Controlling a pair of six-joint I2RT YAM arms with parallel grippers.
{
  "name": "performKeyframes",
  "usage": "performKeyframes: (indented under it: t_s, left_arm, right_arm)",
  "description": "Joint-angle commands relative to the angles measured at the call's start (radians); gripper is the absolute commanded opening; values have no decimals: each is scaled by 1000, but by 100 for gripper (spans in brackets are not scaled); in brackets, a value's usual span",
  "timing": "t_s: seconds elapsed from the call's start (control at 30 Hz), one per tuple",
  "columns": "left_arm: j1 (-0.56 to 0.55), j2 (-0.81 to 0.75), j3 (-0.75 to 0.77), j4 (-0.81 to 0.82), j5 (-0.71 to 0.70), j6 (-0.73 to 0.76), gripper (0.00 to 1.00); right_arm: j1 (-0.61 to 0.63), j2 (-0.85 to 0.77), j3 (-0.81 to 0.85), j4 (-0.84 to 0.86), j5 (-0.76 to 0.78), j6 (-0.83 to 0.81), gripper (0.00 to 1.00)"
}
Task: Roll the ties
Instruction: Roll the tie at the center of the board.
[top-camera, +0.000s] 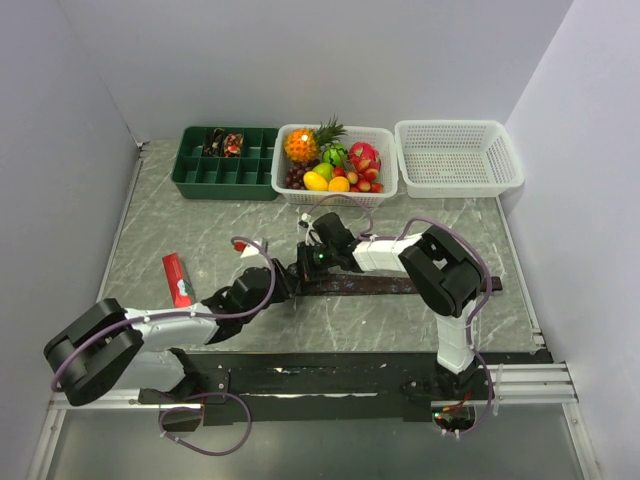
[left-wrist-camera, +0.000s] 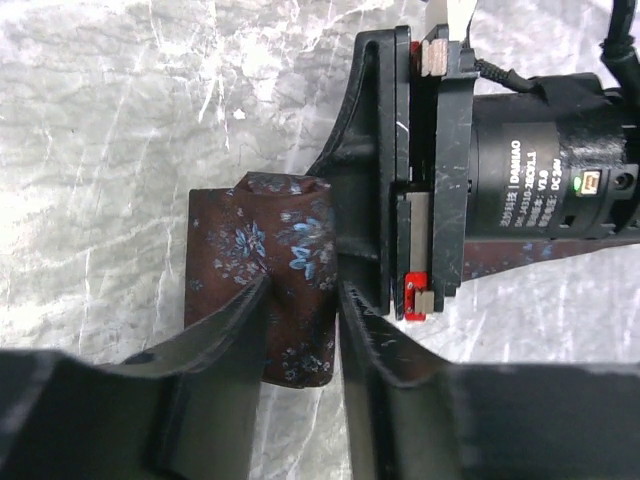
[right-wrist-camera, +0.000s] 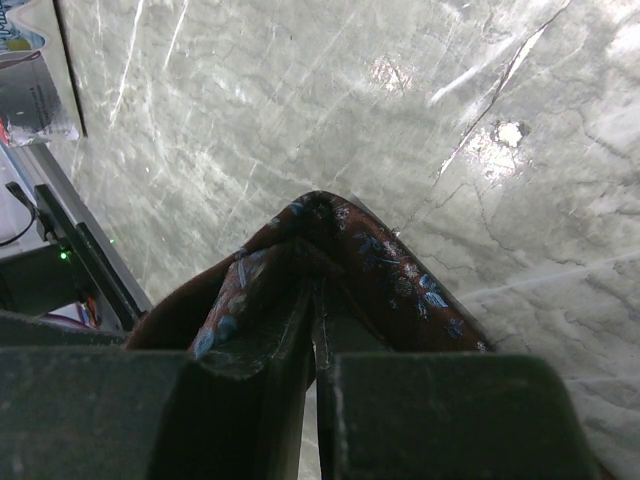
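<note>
Left gripper (left-wrist-camera: 298, 292) is part open over the folded end of the tie (left-wrist-camera: 230, 250), on the near side of the fruit basket (top-camera: 340, 198). Right gripper (right-wrist-camera: 313, 305) is clamped on the same fold, just beside. Fabric looks soft, light, probably slippery, so grip at the fold. Long axis runs parallel to the basket front, tail pointing right.

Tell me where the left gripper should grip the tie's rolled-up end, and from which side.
Probably best: take the tie at its folded end, across the narrow width, with the left gripper coming in from the left at a low slant. There the fabric is doubled into a raised hump on the table, giving the jaws sides to squeeze; the right gripper pinches the stretch beside it.
</note>
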Motion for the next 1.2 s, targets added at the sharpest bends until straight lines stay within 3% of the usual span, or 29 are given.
performKeyframes:
  t_s: [0.0, 0.23, 0.67, 0.97, 1.17]
  left_arm:
    - [19, -53, -54, 156, 39, -60, 44]
    - [42, -52, -35, 110, 36, -64, 44]
    - [44, -1, -10, 169, 74, -66, 50]
    - [44, 48, 2, 219, 91, -86, 52]
    - [45, 115, 10, 288, 128, -98, 52]
  right_arm:
    - [12, -43, 33, -27, 14, 1, 13]
    - [11, -79, 68, -126, 81, -37, 13]
    - [-2, -188, 64, -249, 225, -95, 13]
    - [-75, -316, -36, -211, 196, -82, 13]
    - [-104, -338, -104, -107, 54, -63, 13]
